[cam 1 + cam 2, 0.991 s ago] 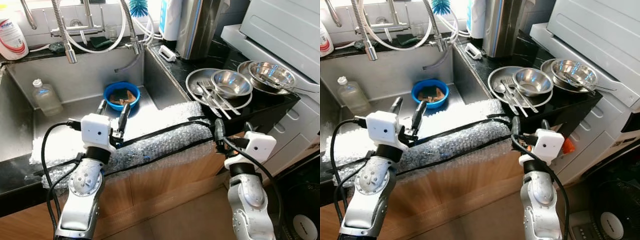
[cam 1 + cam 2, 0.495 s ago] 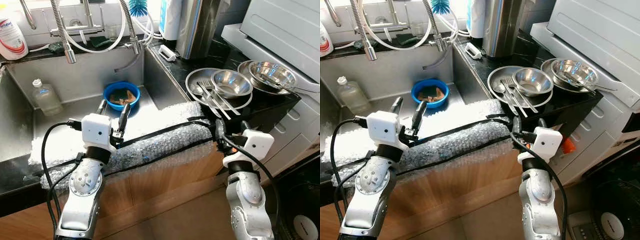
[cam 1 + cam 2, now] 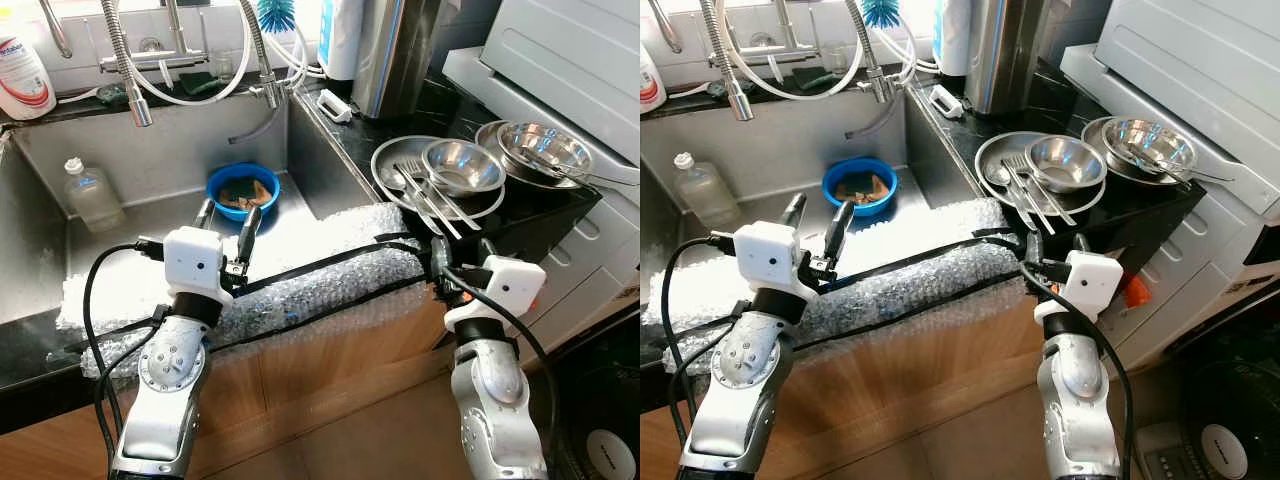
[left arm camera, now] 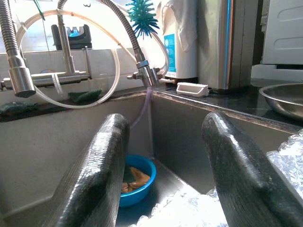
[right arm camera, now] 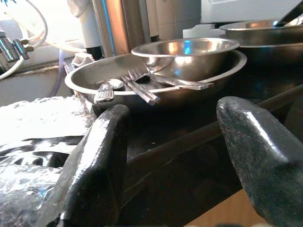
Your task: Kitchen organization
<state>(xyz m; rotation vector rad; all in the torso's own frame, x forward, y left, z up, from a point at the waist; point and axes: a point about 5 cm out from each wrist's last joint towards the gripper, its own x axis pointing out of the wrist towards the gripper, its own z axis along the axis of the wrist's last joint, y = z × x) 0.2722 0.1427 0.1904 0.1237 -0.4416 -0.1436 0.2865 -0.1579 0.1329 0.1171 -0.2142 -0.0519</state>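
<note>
My right pincer [image 3: 458, 262] hangs at the front edge of the black tabletop [image 3: 540, 215], its two fingers spread apart with nothing between them, and what I want lies straight ahead of it at about twelve o'clock: the wide steel plate [image 3: 392, 160] carrying a small steel bowl [image 3: 462, 166] and a bundle of forks and spoons [image 3: 425, 197]. In the right wrist view the plate [image 5: 85, 75] rides above the tabletop's edge, so I judge the pincer sits lower than the rim and must rise before it goes forward. The cutlery's long axis runs from about eleven o'clock, away from me, down to five o'clock near the front edge, so the handle ends point roughly toward this pincer and I would close across them, not along them. A second stack of steel bowls [image 3: 545, 148] stands further off at about one o'clock, near the white appliance [image 3: 570, 60]. My left pincer [image 3: 227, 226] is also spread wide and bare, hovering over the bubble wrap [image 3: 330, 265] taped along the sink's front lip, aimed toward twelve o'clock at the blue bowl [image 3: 243, 190] in the basin, with a plastic bottle [image 3: 92, 195] off at ten o'clock. The right arm is plainly nearer the steelware.
</note>
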